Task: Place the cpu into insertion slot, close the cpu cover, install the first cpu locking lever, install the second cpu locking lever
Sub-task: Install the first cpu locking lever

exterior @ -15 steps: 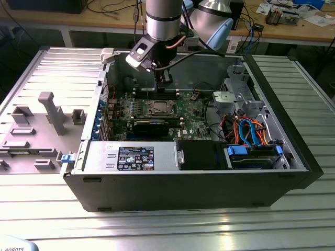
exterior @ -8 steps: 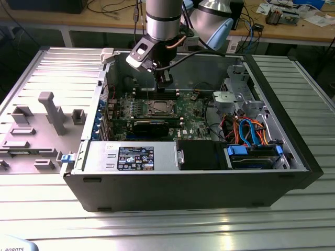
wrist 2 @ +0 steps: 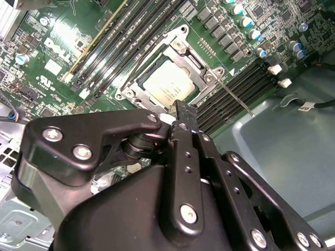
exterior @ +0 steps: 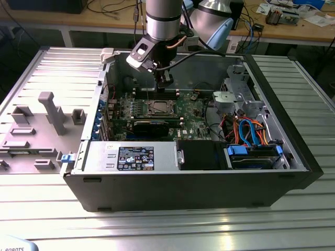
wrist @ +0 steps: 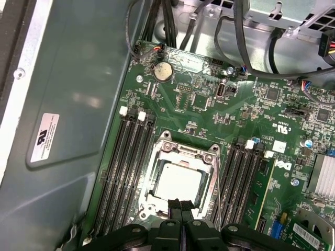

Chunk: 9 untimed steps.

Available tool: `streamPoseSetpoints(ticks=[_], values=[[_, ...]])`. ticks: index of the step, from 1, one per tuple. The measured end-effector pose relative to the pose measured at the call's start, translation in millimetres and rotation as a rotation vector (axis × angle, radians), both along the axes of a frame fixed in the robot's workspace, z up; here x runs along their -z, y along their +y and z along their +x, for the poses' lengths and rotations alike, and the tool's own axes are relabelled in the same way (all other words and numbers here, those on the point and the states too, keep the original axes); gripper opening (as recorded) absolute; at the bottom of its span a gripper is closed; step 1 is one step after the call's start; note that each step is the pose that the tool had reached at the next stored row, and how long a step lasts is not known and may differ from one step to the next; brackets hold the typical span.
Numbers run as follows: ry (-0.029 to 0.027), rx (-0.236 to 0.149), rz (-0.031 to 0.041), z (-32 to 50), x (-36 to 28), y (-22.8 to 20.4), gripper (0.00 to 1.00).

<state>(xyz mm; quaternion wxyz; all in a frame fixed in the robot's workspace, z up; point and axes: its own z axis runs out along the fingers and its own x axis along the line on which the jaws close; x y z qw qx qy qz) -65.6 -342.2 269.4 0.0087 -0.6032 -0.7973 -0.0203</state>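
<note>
Inside open case [exterior: 209, 183] on counter [exterior: 157, 225], noted cpu [wrist: 179, 181] seated on board [wrist: 209, 112] under lowered cover [wrist: 183, 153], pincer [wrist: 176, 204] narrowed tip-to-tip, empty, over cover edge; recommend pressing lever [wrist 2: 235, 94] down squarely, tips kept together, until latched.

Dk green motherboard [wrist: 209, 112] w/ fine pale traces. Plain silvery-grey top on cpu [wrist: 178, 183]; cpu cover [wrist: 183, 155] a bright silver frame. RAM slots [wrist: 125, 162] black, white end clips. Silver coin cell [wrist: 163, 70]. Matte black gripper [wrist: 180, 205], silver screw heads. Outer case [exterior: 183, 188] black outside, grey metal inside. Orange + blue cables [exterior: 243, 130]. White sticker [wrist: 44, 137], black print. Silver-grey worktop [exterior: 157, 225], ribbed stripes.
</note>
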Motion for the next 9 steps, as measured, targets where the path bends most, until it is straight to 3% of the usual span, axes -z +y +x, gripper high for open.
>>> streamPoseSetpoints(ticks=[9], values=[[0.0,-0.008,0.0,0.0,0.0,0.0,0.11]])
